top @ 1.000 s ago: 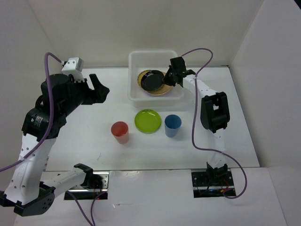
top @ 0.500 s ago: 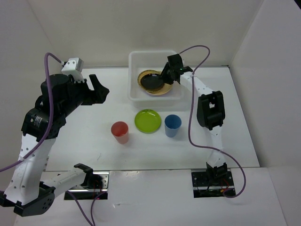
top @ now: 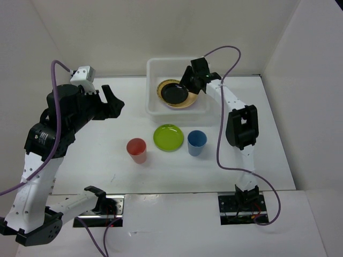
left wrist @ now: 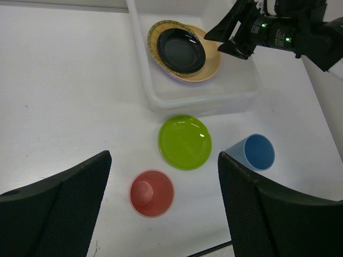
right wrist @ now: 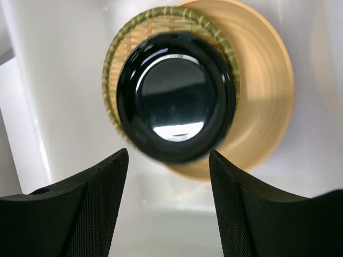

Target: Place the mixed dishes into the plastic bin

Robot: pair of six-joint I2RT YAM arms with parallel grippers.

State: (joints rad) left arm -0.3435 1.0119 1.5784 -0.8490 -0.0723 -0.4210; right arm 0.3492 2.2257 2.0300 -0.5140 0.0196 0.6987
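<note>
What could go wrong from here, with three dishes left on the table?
The black plate lies off-centre on the woven disc and peach plate in the bin; it may slide when more dishes land. The green plate lies close beside the blue cup; a grab at its edge could tip that cup. The open right gripper hangs by the bin's wall and might clip it.

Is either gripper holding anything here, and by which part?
Nothing is held. The right gripper stands open above the black plate, which lies in the bin. The left gripper is open and empty too.
</note>
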